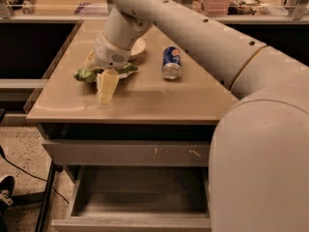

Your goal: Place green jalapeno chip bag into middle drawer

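Green jalapeno chip bag (pixel 87 74) crumpled at the left half of the tan tabletop (pixel 159 100), lying crosswise at the open gripper (pixel 105 99), green ends sticking out to either side of the pale fingers (pixel 108 81), these spread wide apart over the foil and pointing down toward the table's front edge. Just behind, partly hidden by the arm (pixel 193 28), a white bowl (pixel 137 46); to the right, apart from the bag, a blue soda can (pixel 171 63) lying on its side. Below the tabletop, a shut grey drawer front (pixel 125 152) with pale scratch marks, and under that the middle drawer (pixel 130 223) pulled out, dark tray bare.
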Controlling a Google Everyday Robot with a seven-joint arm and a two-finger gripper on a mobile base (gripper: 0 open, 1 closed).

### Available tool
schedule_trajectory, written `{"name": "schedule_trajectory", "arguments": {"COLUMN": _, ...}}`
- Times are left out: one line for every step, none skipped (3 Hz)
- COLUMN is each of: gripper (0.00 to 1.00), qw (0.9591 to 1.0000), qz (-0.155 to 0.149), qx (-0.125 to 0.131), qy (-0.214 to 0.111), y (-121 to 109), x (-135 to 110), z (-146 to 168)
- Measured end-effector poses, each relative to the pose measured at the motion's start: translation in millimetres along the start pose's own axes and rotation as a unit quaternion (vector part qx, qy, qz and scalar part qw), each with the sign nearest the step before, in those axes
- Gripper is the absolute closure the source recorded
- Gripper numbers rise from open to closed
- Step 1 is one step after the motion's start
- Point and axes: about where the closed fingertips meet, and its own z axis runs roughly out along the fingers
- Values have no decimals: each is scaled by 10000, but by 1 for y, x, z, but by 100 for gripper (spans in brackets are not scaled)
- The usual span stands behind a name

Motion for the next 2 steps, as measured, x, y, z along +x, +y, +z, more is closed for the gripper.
{"name": "schedule_trajectory", "arguments": {"gripper": 0, "qw": 9999, "qz": 27, "qx": -126, "qy": -58, "y": 0, "x": 3, "z": 13}}
{"name": "schedule_trajectory", "arguments": {"gripper": 0, "qw": 9996, "qz": 100, "qx": -224, "qy": -138, "y": 0, "x": 8, "z": 28}}
